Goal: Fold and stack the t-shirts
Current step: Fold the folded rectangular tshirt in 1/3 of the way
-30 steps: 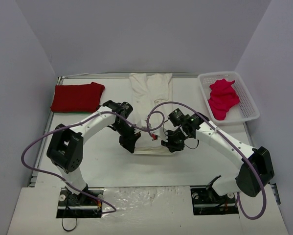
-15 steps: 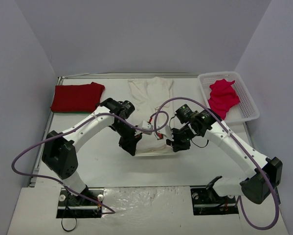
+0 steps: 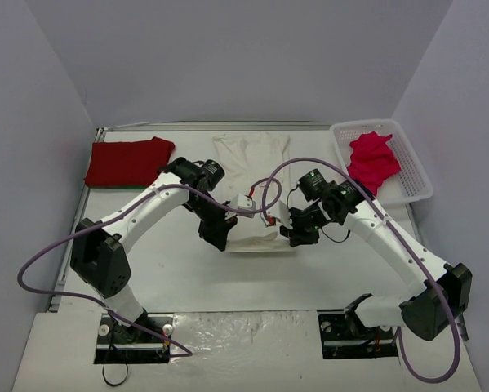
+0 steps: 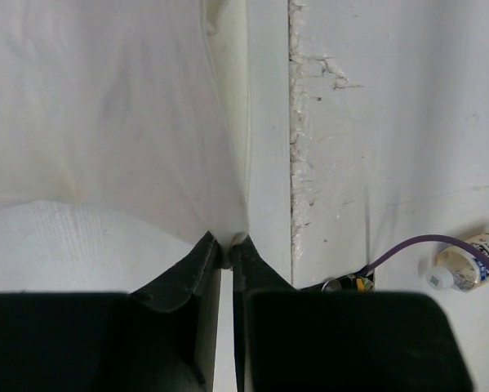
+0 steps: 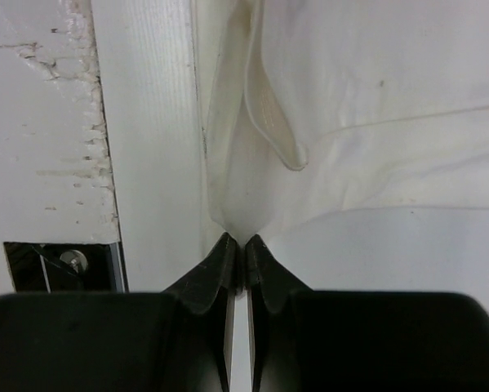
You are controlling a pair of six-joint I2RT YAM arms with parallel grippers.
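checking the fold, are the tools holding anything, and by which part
Both hold the cream t-shirt: left tool pinches its near left corner, right tool its near right corner.

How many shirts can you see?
3: a white shirt in the middle, a red shirt folded at the far left, a pink shirt in the basket. Others may hide underneath.

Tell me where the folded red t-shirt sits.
Top view: the red t-shirt lies at the far-left corner of the table, left of the cream-white t-shirt and apart from it.
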